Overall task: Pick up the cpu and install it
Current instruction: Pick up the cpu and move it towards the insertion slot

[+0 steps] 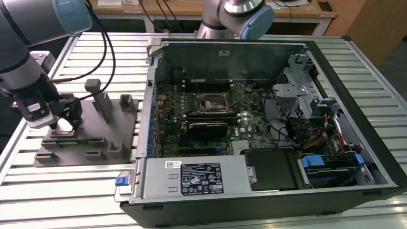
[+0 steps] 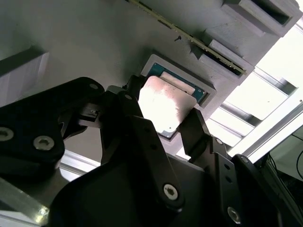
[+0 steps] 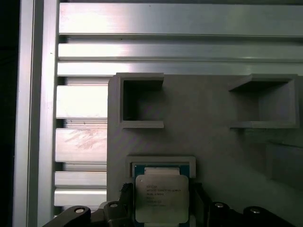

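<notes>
Slatted aluminium table (image 1: 76,195) carries a grey fixture plate (image 3: 208,146) where narrowed jaws pinch the light, stiff, likely fragile cpu (image 3: 162,198) by opposite edges over its pocket.

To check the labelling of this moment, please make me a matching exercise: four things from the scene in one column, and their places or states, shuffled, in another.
Things:
1. cpu
2. gripper
3. fixture plate
4. computer case

Places or states:
a. lies open, with the circuit board showing, at the exterior view's right
b. sits in a shallow framed recess, silver top up
c. grey, flat on the slatted table at the exterior view's left
d. black, low over the plate right at the chip

Pairs: 1-b, 2-d, 3-c, 4-a
</notes>
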{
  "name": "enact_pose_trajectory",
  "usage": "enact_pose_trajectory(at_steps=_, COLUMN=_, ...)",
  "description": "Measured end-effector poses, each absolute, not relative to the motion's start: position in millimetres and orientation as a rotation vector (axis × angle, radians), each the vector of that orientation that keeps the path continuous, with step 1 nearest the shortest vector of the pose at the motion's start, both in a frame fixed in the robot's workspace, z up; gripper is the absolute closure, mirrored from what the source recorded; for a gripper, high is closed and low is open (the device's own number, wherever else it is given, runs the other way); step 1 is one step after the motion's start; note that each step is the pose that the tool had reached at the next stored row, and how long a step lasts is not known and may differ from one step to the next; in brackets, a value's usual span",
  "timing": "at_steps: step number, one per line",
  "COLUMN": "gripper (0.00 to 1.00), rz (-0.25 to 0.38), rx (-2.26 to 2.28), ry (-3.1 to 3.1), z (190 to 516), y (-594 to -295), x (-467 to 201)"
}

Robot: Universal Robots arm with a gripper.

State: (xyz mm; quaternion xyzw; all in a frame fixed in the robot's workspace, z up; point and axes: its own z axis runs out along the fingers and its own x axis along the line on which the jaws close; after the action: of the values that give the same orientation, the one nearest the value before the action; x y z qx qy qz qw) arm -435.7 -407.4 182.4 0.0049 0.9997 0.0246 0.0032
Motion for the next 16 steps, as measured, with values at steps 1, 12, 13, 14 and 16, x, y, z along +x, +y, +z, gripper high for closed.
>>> enact_pose_trajectory(at_steps=1, gripper=0.41, rz=0.077, rx=0.015, ry=3.134, z=182.4, y=-407.4, x=-435.7)
enact_pose_trajectory(at_steps=12, gripper=0.46, rz=0.077, rx=0.015, ry=3.134, z=186.4, y=-407.4, x=-435.7)
enact_pose_trajectory(at_steps=13, gripper=0.46, rz=0.077, rx=0.015, ry=3.134, z=188.1, y=-407.3, x=-435.7)
enact_pose_trajectory(at_steps=14, gripper=0.46, rz=0.077, rx=0.015, ry=3.134, z=190.1, y=-407.4, x=-435.7)
enact_pose_trajectory(at_steps=16, gripper=0.46, rz=0.077, rx=0.015, ry=3.134, z=193.7, y=-407.4, x=-435.7)
